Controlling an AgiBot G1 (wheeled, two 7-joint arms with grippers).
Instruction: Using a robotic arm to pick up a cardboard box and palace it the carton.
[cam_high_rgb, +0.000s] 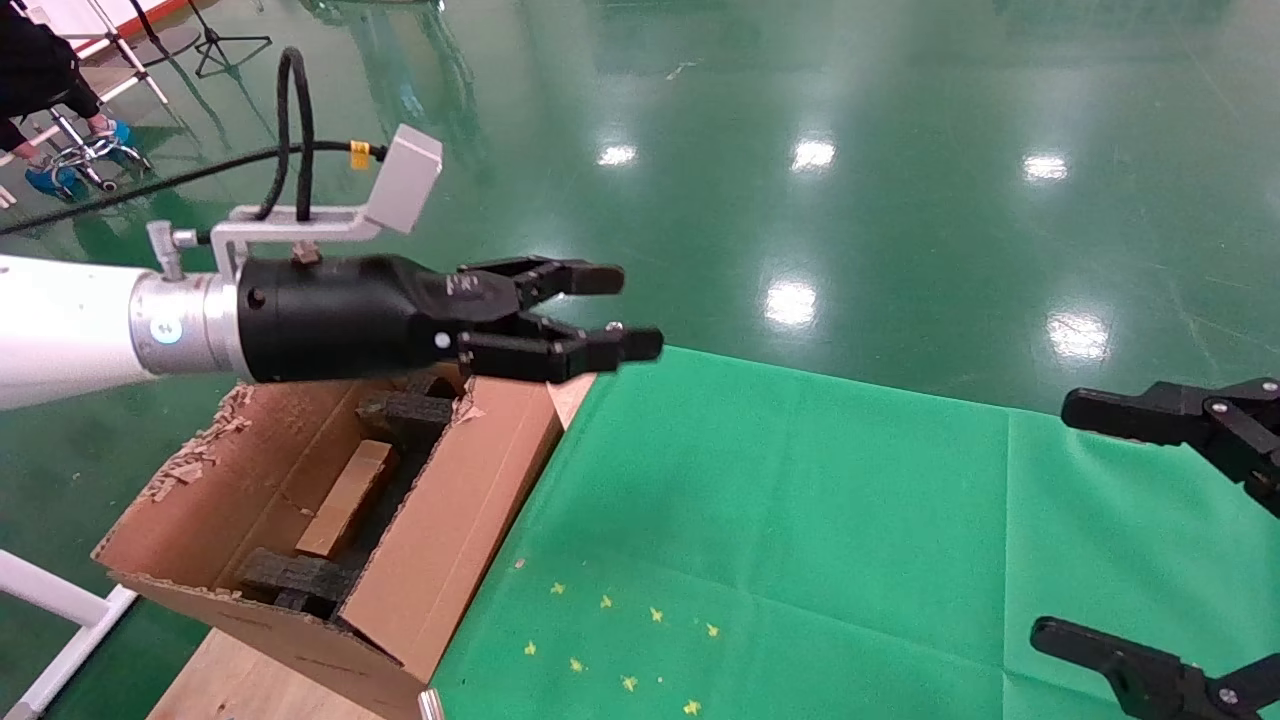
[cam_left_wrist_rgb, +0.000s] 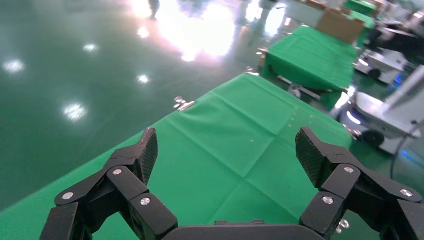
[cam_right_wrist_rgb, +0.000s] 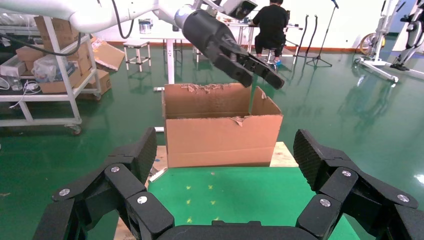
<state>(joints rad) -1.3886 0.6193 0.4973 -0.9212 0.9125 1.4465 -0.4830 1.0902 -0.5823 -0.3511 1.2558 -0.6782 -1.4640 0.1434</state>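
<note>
The robotic arm on my left (cam_high_rgb: 90, 325) reaches across above the carton. Its gripper (cam_high_rgb: 637, 311) is open and empty, hanging over the carton's far corner and the table edge. In the left wrist view this gripper (cam_left_wrist_rgb: 227, 145) has wide-open jaws with only green cloth between them. The carton (cam_high_rgb: 440, 540) stands left of the table with ragged flaps and black foam blocks (cam_high_rgb: 410, 412) inside. The cardboard box (cam_high_rgb: 350, 497) lies inside it between the foam blocks. The carton (cam_right_wrist_rgb: 222, 135) also shows in the right wrist view. My right gripper (cam_high_rgb: 1050, 520) is open and empty at the right edge.
A green cloth covers the table (cam_high_rgb: 800, 520), with small yellow marks (cam_high_rgb: 610, 640) near its front. The carton rests on a wooden board (cam_high_rgb: 230, 680) beside a white frame (cam_high_rgb: 60, 620). Shelves with boxes (cam_right_wrist_rgb: 45, 65) and a seated person (cam_right_wrist_rgb: 270, 25) are beyond the carton.
</note>
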